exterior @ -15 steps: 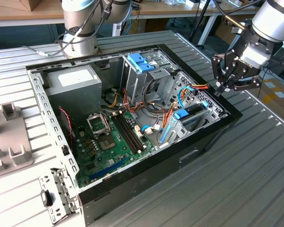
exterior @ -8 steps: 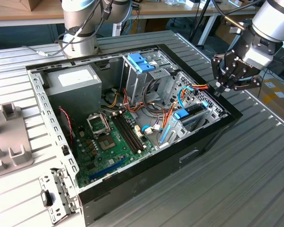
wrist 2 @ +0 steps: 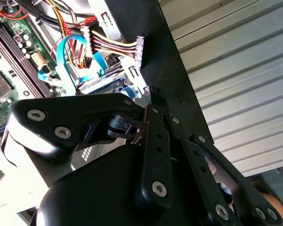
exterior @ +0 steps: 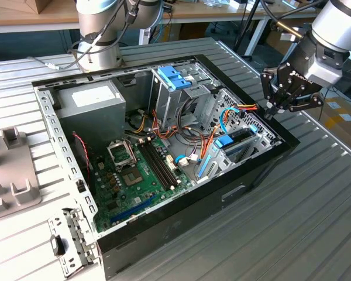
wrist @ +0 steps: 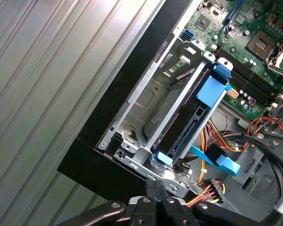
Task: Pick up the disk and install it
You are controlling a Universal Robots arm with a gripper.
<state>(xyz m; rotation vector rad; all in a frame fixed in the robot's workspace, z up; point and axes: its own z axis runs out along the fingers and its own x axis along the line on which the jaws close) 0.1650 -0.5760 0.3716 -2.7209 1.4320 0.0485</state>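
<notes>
The disk (exterior: 237, 145) stands on edge inside the metal drive cage (exterior: 245, 126) at the exterior view's right corner of the open computer case (exterior: 164, 234). Its bright blue carrier and tab (wrist: 211, 89) show along its top in the first wrist view, with the dark drive body (wrist: 186, 129) below between the cage rails. My gripper (exterior: 270, 110) hangs just above the case's right rim, beside the cage and apart from the disk. Its fingertips (wrist: 153, 187) are pressed together with nothing between them; the second wrist view has the gripper (wrist 2: 148, 96) over the cage edge.
A grey power supply (exterior: 93, 100) sits at the case's back left, the green motherboard (exterior: 131, 175) on its floor. A paler blue latch (exterior: 174, 76) tops the rear bay. Loose orange, yellow and blue cables (exterior: 213, 126) run near the cage. A second arm's base (exterior: 99, 41) stands behind.
</notes>
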